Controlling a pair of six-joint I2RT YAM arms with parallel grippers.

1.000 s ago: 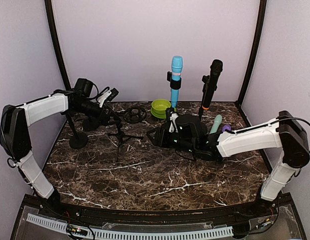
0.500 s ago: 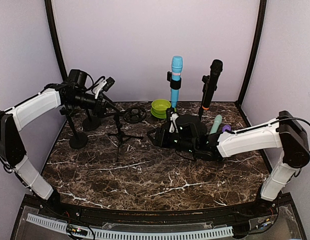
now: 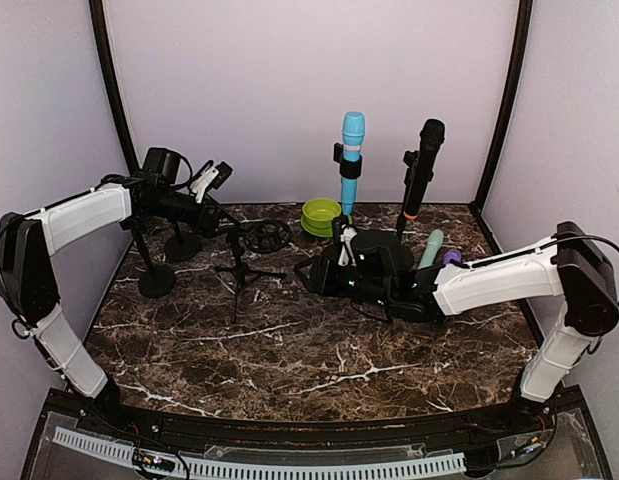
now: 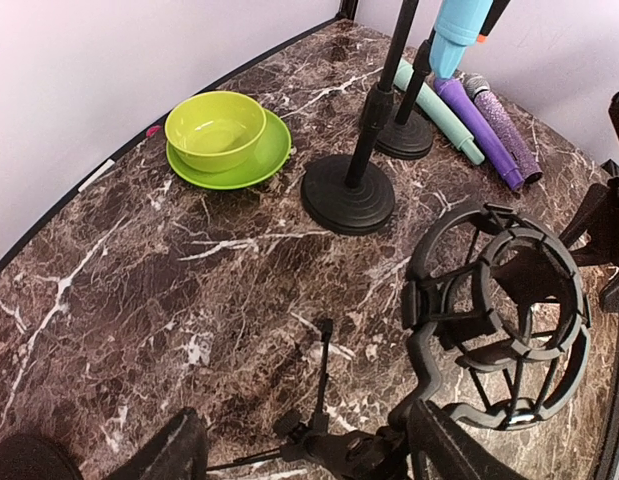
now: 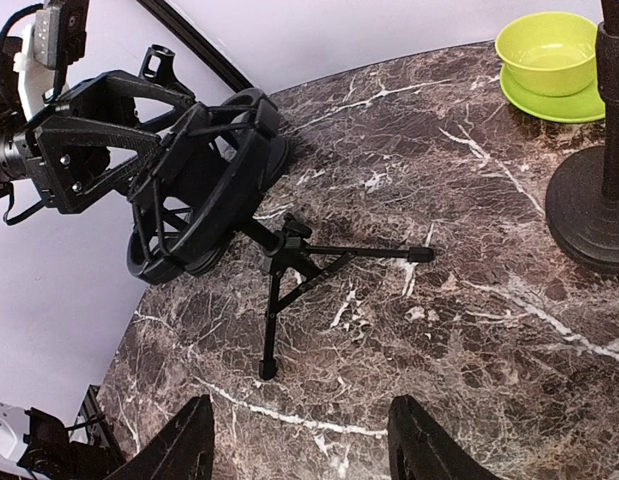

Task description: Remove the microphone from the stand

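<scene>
Seen from above, a dark marble desk [image 3: 309, 350] veined with white sits between pale lilac walls [image 3: 289, 80] and black corner posts [image 3: 511, 90]; the blue microphone [image 3: 351, 150] and the black microphone [image 3: 423, 165] are clipped upright in their stands [image 3: 346, 205] at the far edge, right of a green bowl [image 3: 319, 213]; the left hand [image 3: 222, 208] hovers far left by a tripod [image 3: 239, 268], the right hand [image 3: 311, 272] near the centre; in the left wrist view its fingers [image 4: 179, 455] are spread and released, a shock mount [image 4: 499, 310] just ahead; in the right wrist view the fingers [image 5: 189, 440] are apart, grasping nothing, above bare marble.

blue microphone [image 4: 459, 28] cut off above, stand pole [image 5: 614, 90] cropped
</scene>
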